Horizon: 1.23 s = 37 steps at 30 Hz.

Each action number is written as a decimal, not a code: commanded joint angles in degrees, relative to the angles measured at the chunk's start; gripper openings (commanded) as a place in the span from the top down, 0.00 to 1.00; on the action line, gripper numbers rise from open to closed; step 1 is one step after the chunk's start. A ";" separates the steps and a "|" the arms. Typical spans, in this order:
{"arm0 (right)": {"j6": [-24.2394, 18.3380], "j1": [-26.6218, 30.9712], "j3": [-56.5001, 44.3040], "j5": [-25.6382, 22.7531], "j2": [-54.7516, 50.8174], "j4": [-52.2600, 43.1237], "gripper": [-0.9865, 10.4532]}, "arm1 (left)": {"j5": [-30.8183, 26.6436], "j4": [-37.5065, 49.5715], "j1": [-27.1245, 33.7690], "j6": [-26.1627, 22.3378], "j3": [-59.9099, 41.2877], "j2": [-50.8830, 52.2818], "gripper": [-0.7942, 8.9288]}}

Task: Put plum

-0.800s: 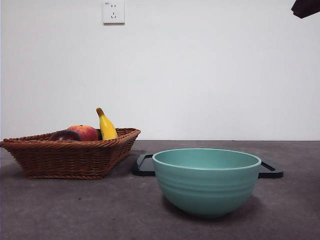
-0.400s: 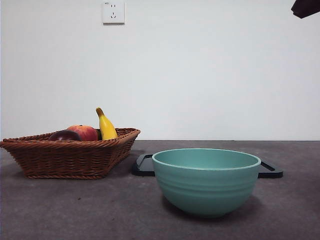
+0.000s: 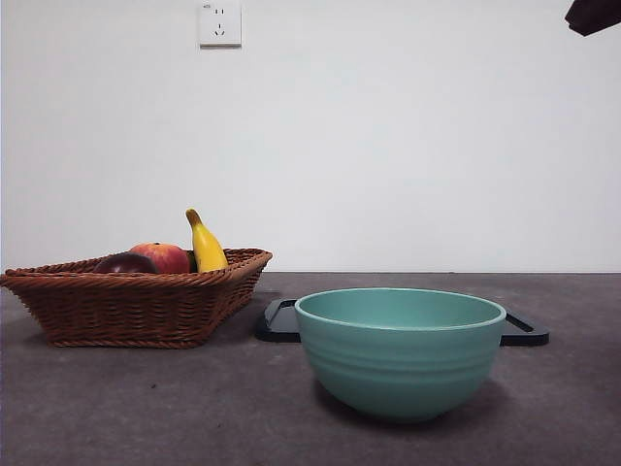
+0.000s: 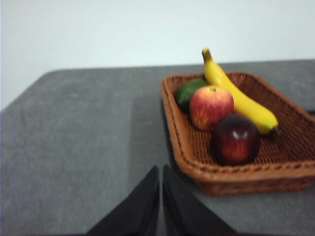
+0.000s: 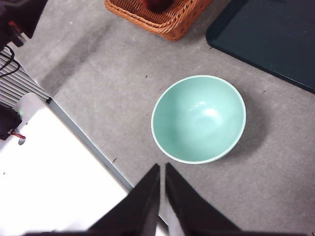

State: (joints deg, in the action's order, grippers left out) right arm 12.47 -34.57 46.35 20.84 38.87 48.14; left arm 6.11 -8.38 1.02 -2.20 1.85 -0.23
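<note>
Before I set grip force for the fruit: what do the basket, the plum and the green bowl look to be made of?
Basket: woven brown wicker, with ribbed strands and a braided rim. Plum: smooth, glossy maroon skin with sharp highlights; it could be real or plastic. Bowl: probably glazed ceramic, with a soft sheen and ridged sides, though that is not certain.

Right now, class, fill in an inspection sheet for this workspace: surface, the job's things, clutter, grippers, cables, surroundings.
Surface: grey table, matte; nothing spilled that shows.
Job's things: plum lies in the wicker basket, near its front rim, touching the red apple.
Clutter: banana and a green fruit also in the basket; empty teal bowl in front of a dark tray.
Grippers: left gripper short of the basket, jaws shut, empty; right gripper high above the bowl, jaws shut, empty.
Cables: black and red wires beside the table edge.
Surroundings: white wall with a socket.
</note>
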 commanded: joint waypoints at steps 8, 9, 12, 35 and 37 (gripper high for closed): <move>0.57 -0.46 1.03 -0.04 0.31 -0.55 0.91 | -0.15 -2.16 0.13 0.09 -1.20 0.07 0.91; 0.57 -0.46 1.03 -0.04 0.31 -0.55 0.91 | -0.15 -2.16 0.13 0.09 -1.18 0.07 0.91; 0.57 -0.46 1.01 -0.04 0.31 -0.55 0.91 | -0.15 -2.16 0.15 0.09 -1.18 0.04 0.91; -4.76 -0.09 0.98 -2.21 -0.39 -1.51 0.91 | -0.15 -2.19 0.15 0.09 -1.18 0.04 0.91; -8.98 1.46 0.63 -7.26 -1.68 -4.26 0.91 | -0.15 -2.19 0.13 0.11 -1.18 0.04 0.91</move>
State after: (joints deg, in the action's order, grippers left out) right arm 8.32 -33.58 46.35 16.08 37.76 45.78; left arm 6.02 -10.09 1.02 -2.17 1.85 -0.30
